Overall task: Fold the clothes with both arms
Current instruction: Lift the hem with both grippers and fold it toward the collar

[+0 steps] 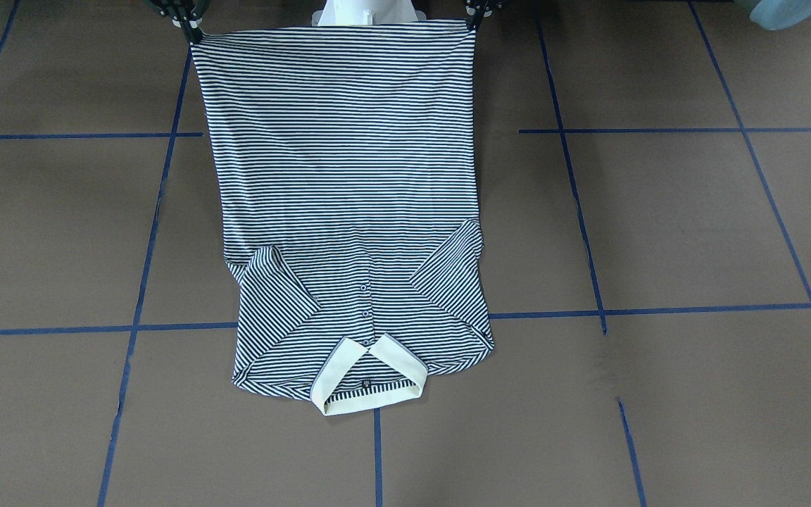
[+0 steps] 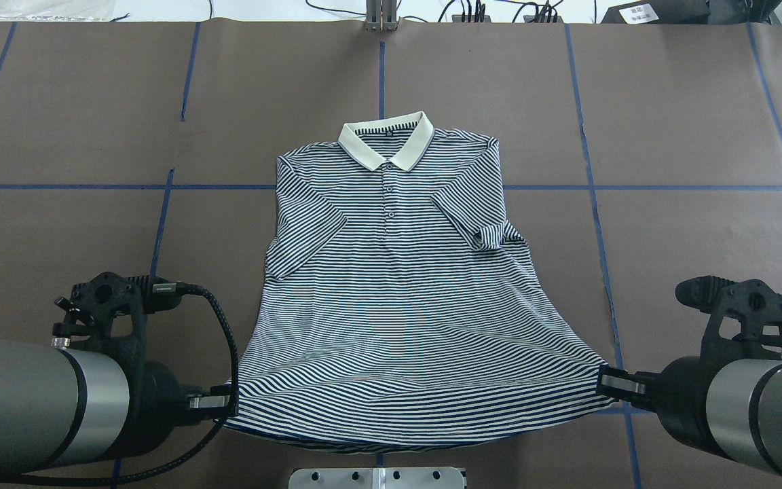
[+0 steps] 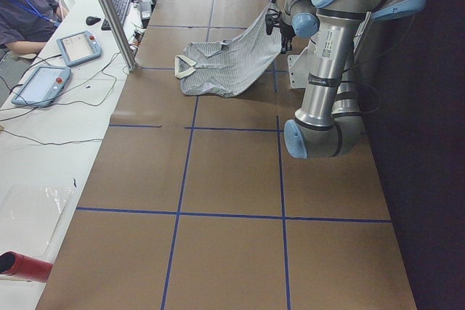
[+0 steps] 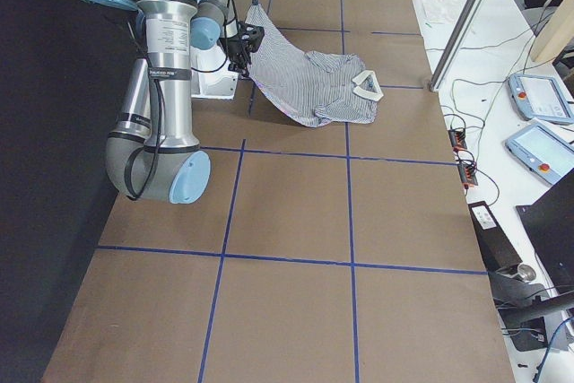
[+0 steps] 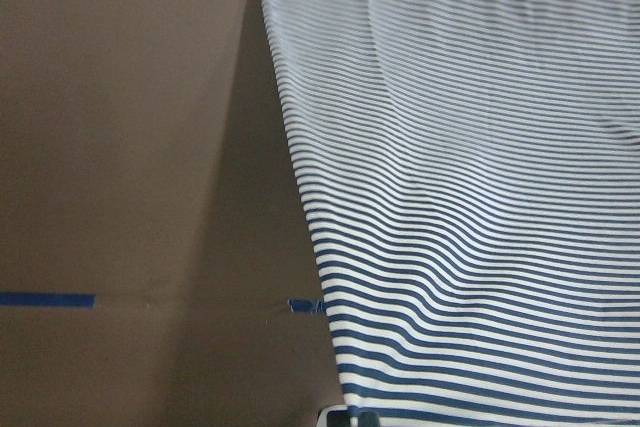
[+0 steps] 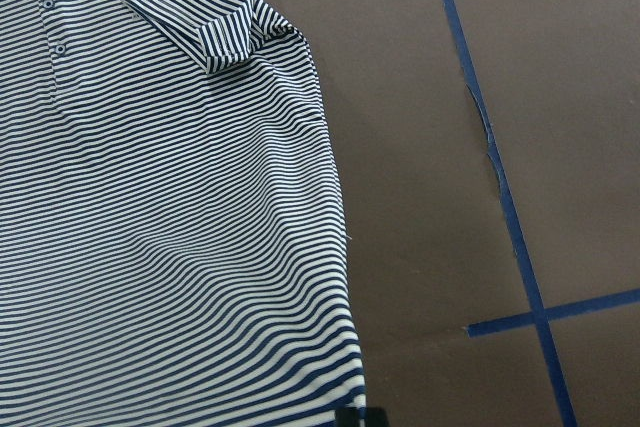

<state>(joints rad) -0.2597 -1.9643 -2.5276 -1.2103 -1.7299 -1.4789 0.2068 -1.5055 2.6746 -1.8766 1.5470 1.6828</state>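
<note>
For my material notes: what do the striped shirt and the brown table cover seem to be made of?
The striped shirt looks like a soft, matte knit, perhaps cotton: it drapes and ripples near its lifted hem. The brown table cover looks like matte paper or card: flat, dull, with faint creases.

We see a brown surface [image 2: 58,102] marked into large squares by blue tape lines [image 2: 690,188]. On it the striped polo shirt [image 2: 391,292] lies front up, its cream collar [image 2: 385,139] and both folded-in sleeves [image 2: 306,224] flat on the surface, while its hem [image 2: 418,435] rises clear of it on the robot's side.
</note>
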